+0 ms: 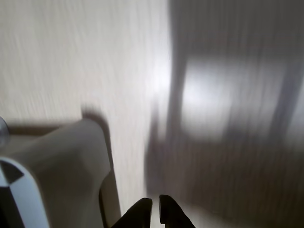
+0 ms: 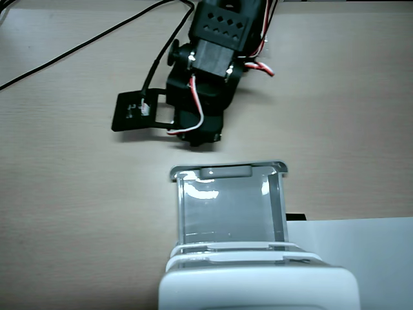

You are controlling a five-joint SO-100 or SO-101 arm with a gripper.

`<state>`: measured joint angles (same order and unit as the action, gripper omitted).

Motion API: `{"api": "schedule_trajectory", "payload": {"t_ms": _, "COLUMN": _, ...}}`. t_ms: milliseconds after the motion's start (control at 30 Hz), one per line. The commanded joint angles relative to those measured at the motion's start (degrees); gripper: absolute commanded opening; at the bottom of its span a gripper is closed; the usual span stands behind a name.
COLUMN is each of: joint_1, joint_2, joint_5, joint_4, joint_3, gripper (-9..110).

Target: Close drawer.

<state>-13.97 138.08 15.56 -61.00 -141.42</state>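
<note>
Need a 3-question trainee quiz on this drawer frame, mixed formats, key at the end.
1. True or false: the drawer is fully shut inside the white cabinet.
2. Multiple choice: in the fixed view, the paper sheet lies (A) left of the cabinet, (B) right of it, (C) on top of the drawer.
3. Fill in: in the wrist view, the claw fingertips are nearly ____.

Key: 1 false; 2 B; 3 closed.

Translucent grey drawer point(image 2: 227, 210), pulled out of white cabinet point(image 2: 258, 287).
</note>
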Motion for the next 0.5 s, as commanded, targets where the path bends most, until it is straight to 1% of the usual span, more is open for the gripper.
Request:
{"api": "schedule_trajectory", "payload": {"t_ms": 0, "joint_1": 1.8, "joint_2": 2.4, "joint_5": -0.6, "joint_4": 2.1, "joint_3": -0.7, "gripper": 0}}
{"api": "schedule_trajectory", "payload": {"t_ms": 200, "joint_1": 4.1, "joint_2": 3.4, "joint_5": -2.4, "joint_4": 4.0, "joint_3": -2.9, "gripper": 0}}
{"api": "schedule_trajectory", "payload": {"t_ms": 467, "joint_1": 10.7, "joint_2": 3.3, "joint_5": -3.4, "joint_4": 7.2, "joint_3": -5.7, "gripper": 0}}
